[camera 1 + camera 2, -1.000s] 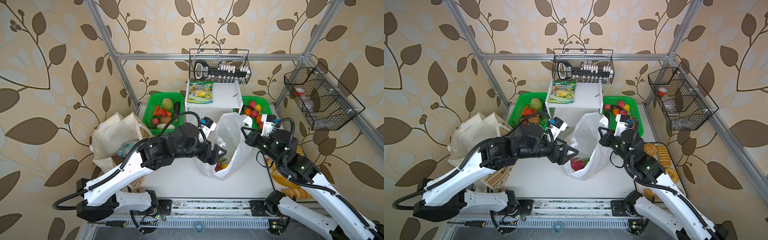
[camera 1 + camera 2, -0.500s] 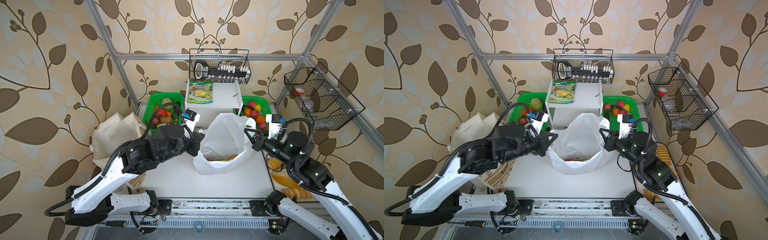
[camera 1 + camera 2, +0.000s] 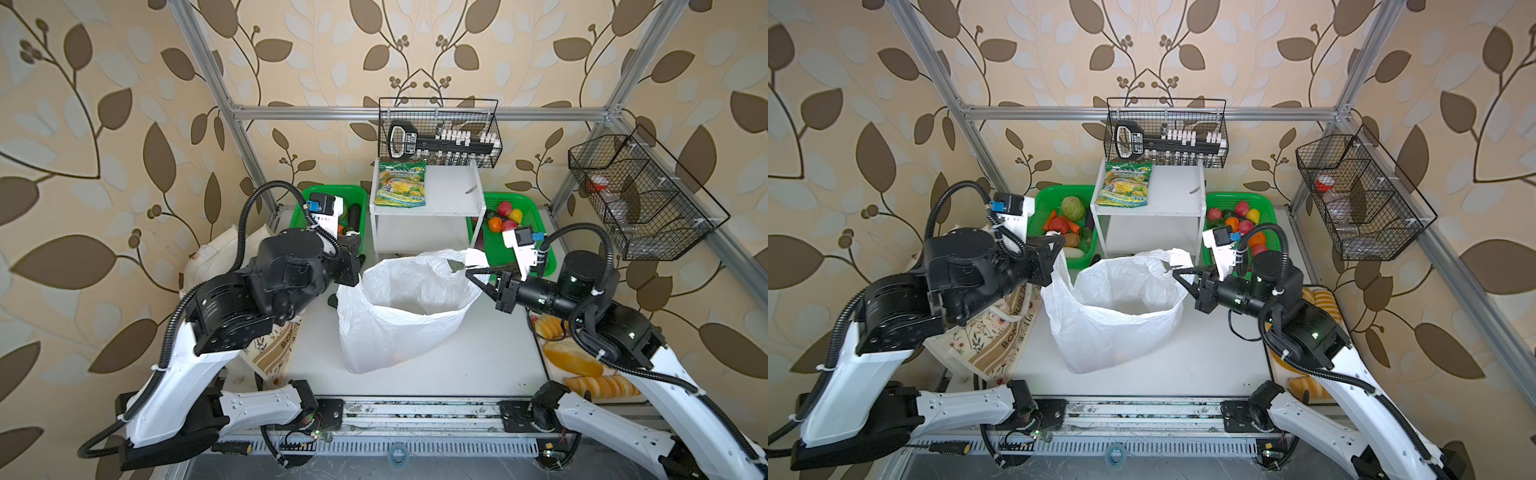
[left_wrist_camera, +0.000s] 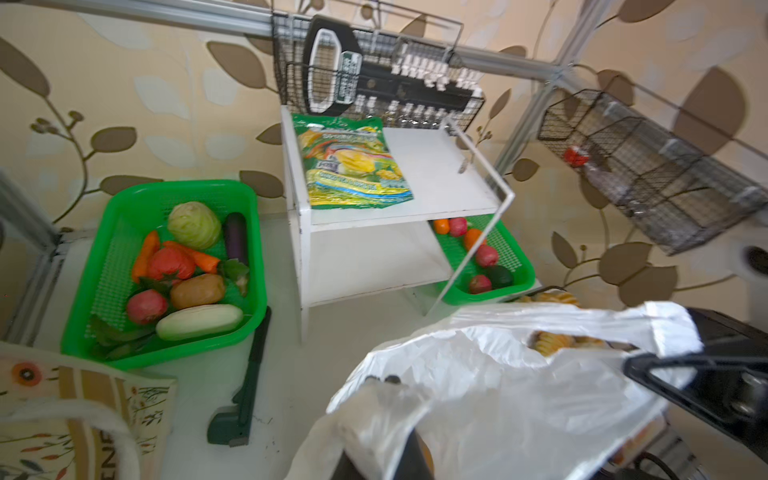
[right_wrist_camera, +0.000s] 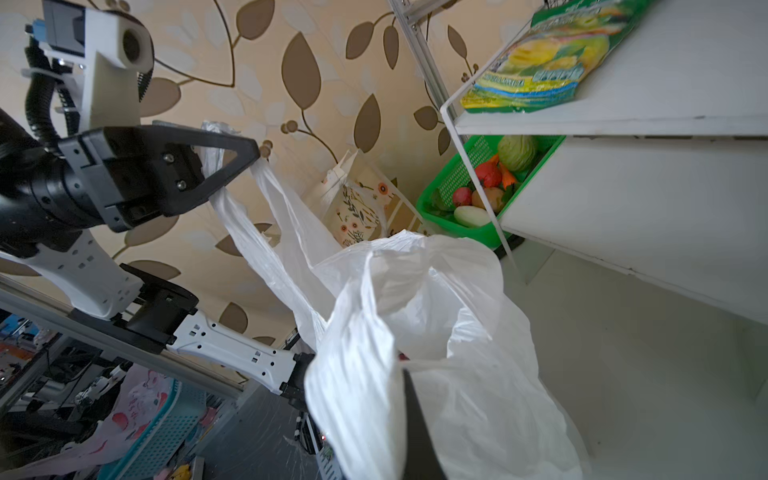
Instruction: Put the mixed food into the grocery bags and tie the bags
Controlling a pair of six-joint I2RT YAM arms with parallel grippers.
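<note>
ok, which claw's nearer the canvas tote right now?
Left. The left claw, shut on one handle of the white plastic bag, hangs close to the canvas tote; the right claw holds the opposite handle, across the bag from the tote.

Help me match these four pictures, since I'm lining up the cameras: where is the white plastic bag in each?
Top view: white plastic bag mid-table, mouth open, in front of the white shelf.
Top view: bag mid-table again.
Left wrist: bag in the close foreground, shelf beyond.
Right wrist: bag in the close foreground, shelf beside it.
Shared landmark: green-yellow snack packet on the shelf, in all four.
</note>
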